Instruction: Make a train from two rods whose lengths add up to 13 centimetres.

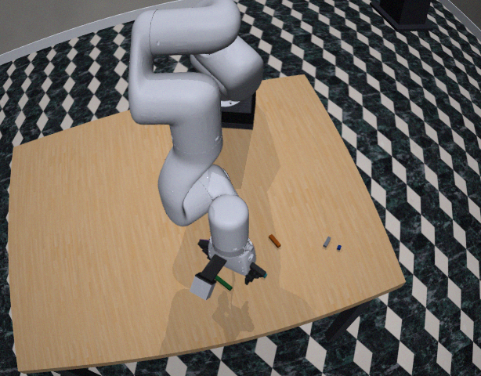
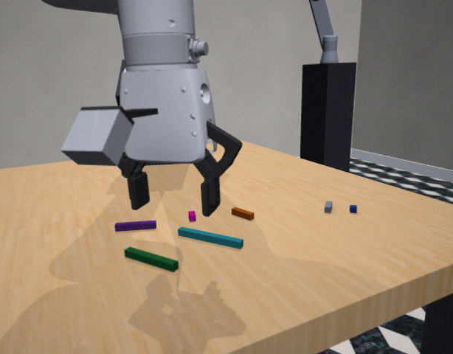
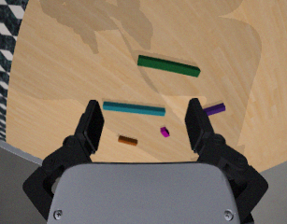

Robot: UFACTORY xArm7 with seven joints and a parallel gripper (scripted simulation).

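Observation:
My gripper point(image 2: 174, 206) point(image 3: 143, 109) is open and empty. It hangs a little above the table point(image 1: 91, 202) point(image 2: 333, 247), over the cluster of rods. The turquoise rod point(image 2: 210, 237) point(image 3: 134, 108) point(image 1: 265, 275) lies flat just below the fingers. The magenta rod point(image 2: 192, 215) point(image 3: 165, 131) lies by the right finger. The purple rod point(image 2: 135, 225) point(image 3: 214, 110) lies below the left finger. The green rod point(image 2: 150, 259) point(image 3: 168, 66) point(image 1: 224, 283) lies nearer the table's front. The orange rod point(image 2: 242, 213) point(image 3: 127, 141) point(image 1: 274, 240) is to the right. The grey rod point(image 2: 327, 206) point(image 1: 327, 241) and the blue rod point(image 2: 353, 209) point(image 1: 338, 247) lie far right, close together.
A black pedestal point(image 2: 327, 114) point(image 1: 403, 12) with another arm stands off the table at the back right. The arm's base point(image 1: 237, 113) is at the table's back edge. The arm hides most of the rod cluster in the top view.

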